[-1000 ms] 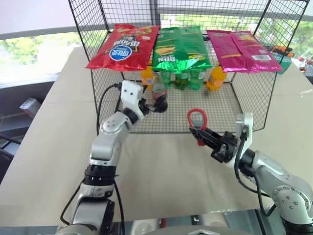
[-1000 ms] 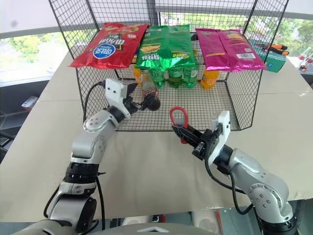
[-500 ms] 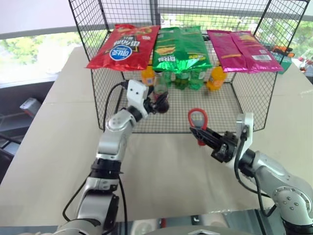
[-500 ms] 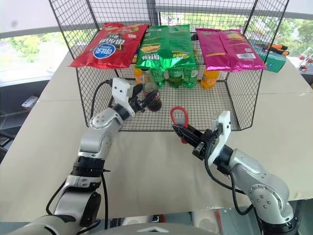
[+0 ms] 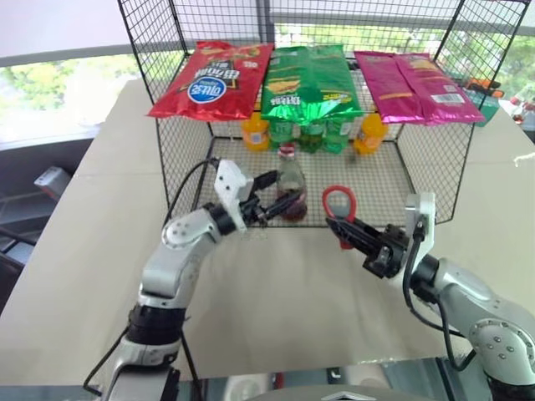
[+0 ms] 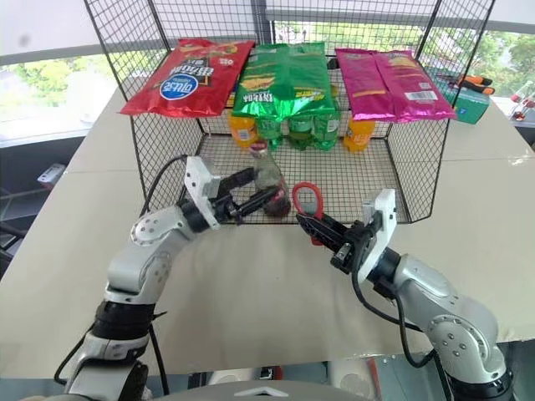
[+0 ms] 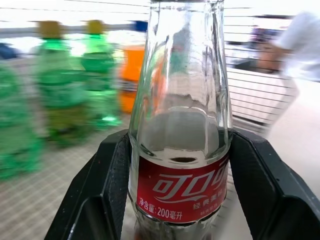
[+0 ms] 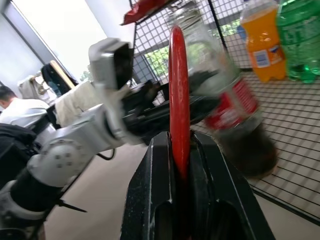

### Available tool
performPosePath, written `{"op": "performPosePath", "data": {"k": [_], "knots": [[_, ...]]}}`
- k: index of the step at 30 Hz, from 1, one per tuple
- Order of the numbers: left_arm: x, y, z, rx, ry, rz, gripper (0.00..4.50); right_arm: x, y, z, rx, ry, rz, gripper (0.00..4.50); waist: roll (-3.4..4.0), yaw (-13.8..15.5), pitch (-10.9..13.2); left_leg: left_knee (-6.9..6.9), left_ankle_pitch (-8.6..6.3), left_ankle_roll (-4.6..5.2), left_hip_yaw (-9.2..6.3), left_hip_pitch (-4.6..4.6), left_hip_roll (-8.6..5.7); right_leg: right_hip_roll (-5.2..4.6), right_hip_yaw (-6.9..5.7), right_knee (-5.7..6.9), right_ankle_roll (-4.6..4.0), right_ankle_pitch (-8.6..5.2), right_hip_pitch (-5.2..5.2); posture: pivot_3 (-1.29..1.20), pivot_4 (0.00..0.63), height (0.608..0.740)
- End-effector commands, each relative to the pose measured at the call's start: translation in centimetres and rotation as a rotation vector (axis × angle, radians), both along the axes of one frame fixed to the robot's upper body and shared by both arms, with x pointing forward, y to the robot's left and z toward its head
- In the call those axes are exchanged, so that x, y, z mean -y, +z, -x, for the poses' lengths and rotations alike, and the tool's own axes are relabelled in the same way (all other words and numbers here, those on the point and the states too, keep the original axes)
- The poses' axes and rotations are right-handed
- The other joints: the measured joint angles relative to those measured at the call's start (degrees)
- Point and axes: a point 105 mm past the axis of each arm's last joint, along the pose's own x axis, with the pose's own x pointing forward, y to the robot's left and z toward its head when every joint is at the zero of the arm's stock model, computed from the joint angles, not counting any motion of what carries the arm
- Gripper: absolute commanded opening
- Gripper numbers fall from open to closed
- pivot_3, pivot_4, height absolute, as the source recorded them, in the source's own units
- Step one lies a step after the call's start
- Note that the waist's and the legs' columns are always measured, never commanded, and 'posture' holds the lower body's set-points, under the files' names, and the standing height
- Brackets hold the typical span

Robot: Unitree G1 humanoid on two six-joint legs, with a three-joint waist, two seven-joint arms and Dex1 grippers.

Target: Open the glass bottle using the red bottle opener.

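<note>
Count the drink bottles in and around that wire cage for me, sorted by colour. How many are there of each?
Dark cola bottle: 1
Orange bottles: 2
Green bottles: 3
Total: 6 bottles
</note>
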Motion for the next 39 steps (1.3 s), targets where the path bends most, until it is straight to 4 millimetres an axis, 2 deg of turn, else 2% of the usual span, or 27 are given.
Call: {"op": "performPosePath", "data": {"k": [1, 8, 10, 12, 13, 23, 30, 33, 37, 39], "knots": [[0.6, 1.1, 2.4, 0.048, -0.116, -0.003, 2.31, 0.4, 1.0, 0.5, 0.046, 0.004, -0.012, 0.0, 0.0, 0.0, 0.0, 0.0, 0.0, 0.0, 0.0, 0.01, 0.0, 0.01, 0.0, 0.0, 0.0, 0.0, 0.0, 0.0, 0.15, 0.74], [0.4, -1.2, 3.5, 0.004, -0.172, -0.054, 2.31, 0.5, 0.6, 0.8, 0.042, -0.008, -0.004, 0.0, 0.03, 0.0, 0.0, 0.0, 0.0, 0.0, 0.02, 0.09, 0.02, 0.05, 0.02, 0.04, -0.02, -0.01, 0.02, 0.0, 0.15, 0.74], [0.5, -1.3, 3.6, 0.002, -0.187, -0.051, 3.33, 0.4, 0.6, 0.8, 0.041, -0.009, -0.004, 0.0, 0.03, 0.0, 0.0, 0.01, 0.0, 0.0, 0.02, 0.08, 0.01, 0.04, 0.02, 0.04, -0.01, -0.01, 0.02, 0.0, 0.15, 0.74], [0.6, -1.0, 3.7, 0.014, -0.201, -0.046, 4.14, 0.4, 0.5, 0.8, 0.041, -0.011, -0.005, 0.0, 0.03, 0.0, 0.0, 0.02, 0.0, 0.0, 0.04, 0.07, 0.01, 0.04, 0.04, 0.02, -0.01, -0.01, 0.02, 0.0, 0.15, 0.74], [0.6, -0.7, 3.8, 0.025, -0.208, -0.044, 4.4, 0.4, 0.5, 0.8, 0.042, -0.012, -0.005, 0.0, 0.03, 0.0, 0.0, 0.02, 0.0, 0.0, 0.05, 0.07, 0.0, 0.04, 0.05, 0.02, 0.0, -0.01, 0.02, 0.0, 0.15, 0.74], [1.1, 1.4, 3.5, 0.068, -0.235, -0.027, 4.4, 0.3, 0.4, 0.7, 0.056, -0.021, -0.001, 0.0, 0.03, 0.0, 0.0, 0.03, 0.0, 0.0, 0.04, 0.08, 0.0, 0.06, 0.05, 0.04, 0.0, 0.0, 0.02, 0.0, 0.15, 0.74], [1.4, 1.5, 3.3, 0.039, -0.259, -0.033, 4.4, 0.7, 0.6, 0.4, 0.1, -0.06, 0.03, 0.0, 0.03, 0.0, 0.0, 0.02, 0.0, 0.0, 0.03, 0.08, 0.0, 0.07, 0.05, 0.05, 0.0, -0.01, 0.02, 0.0, 0.15, 0.74], [1.5, 1.3, 3.3, 0.029, -0.277, -0.044, 3.57, 0.8, 0.9, 0.2, 0.152, -0.09, 0.061, 0.0, 0.03, 0.0, 0.0, 0.02, 0.0, 0.0, 0.03, 0.08, 0.0, 0.07, 0.05, 0.05, 0.0, -0.01, 0.02, 0.0, 0.15, 0.74], [1.6, 1.0, 3.4, 0.016, -0.291, -0.055, 1.74, 0.9, 2.1, -0.6, 0.301, -0.152, 0.157, 0.0, 0.07, 0.0, 0.0, 0.03, 0.0, 0.0, 0.03, 0.1, -0.01, 0.08, 0.05, 0.05, 0.01, -0.01, 0.03, 0.0, 0.15, 0.74], [1.5, 0.7, 3.4, 0.011, -0.294, -0.064, 1.55, 0.3, 2.8, -1.4, 0.426, -0.173, 0.259, 0.0, 0.09, -0.1, -0.1, 0.03, 0.0, 0.0, 0.08, 0.13, -0.02, 0.08, 0.09, 0.05, 0.01, -0.01, 0.03, 0.0, 0.15, 0.74]]}}
